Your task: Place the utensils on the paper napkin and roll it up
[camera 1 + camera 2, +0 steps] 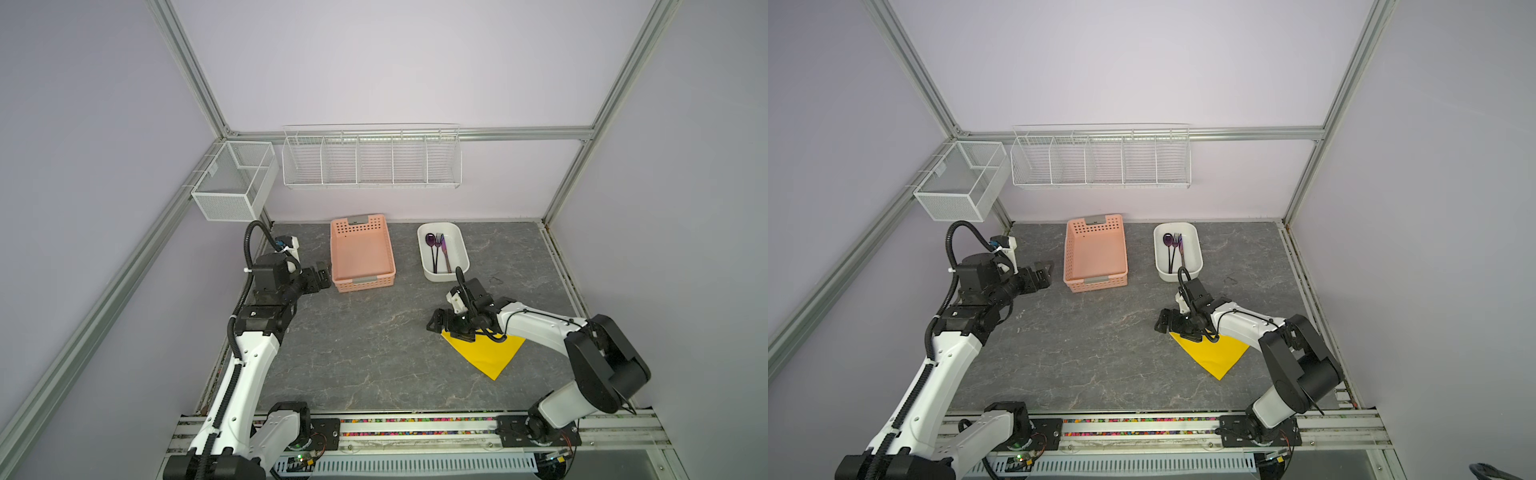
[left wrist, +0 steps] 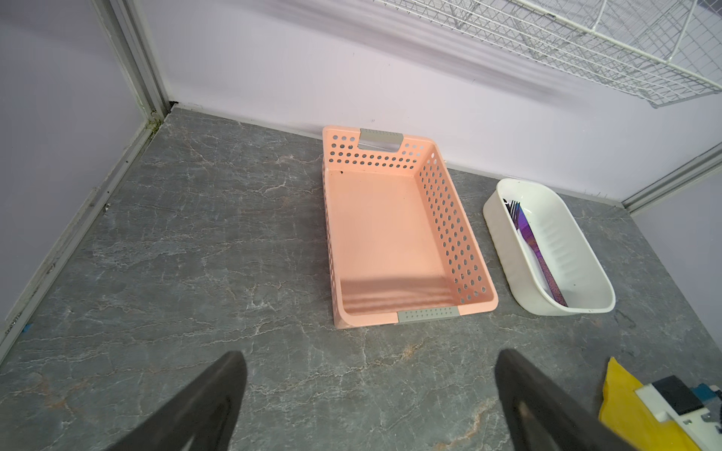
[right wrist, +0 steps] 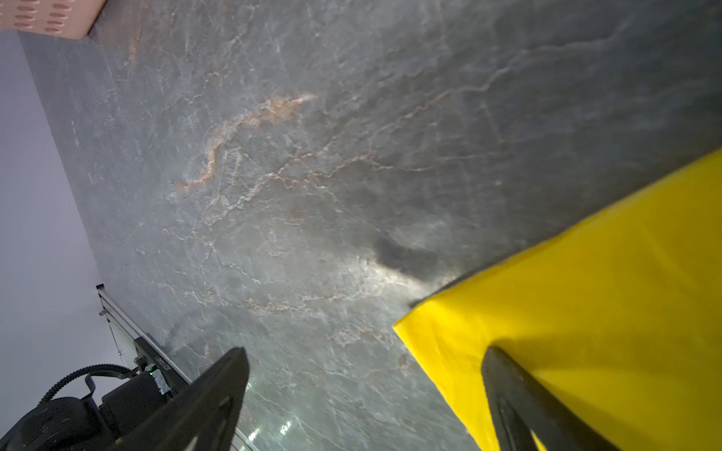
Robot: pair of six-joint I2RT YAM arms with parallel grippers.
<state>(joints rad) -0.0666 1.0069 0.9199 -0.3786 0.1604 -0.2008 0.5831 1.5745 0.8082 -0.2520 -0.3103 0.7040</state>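
Observation:
The utensils, a spoon, fork and knife with purple heads and dark handles, lie together inside the white oblong tub at the back right. In the left wrist view only part of the utensils shows. The yellow paper napkin lies flat on the grey table, with the right arm covering part of it. My right gripper is open and low at the napkin's left corner, one finger over the paper. My left gripper is open and empty.
An empty pink perforated basket stands just right of the left gripper. A white wire rack hangs on the back wall and a mesh bin on the left frame. A rail runs along the table's front edge.

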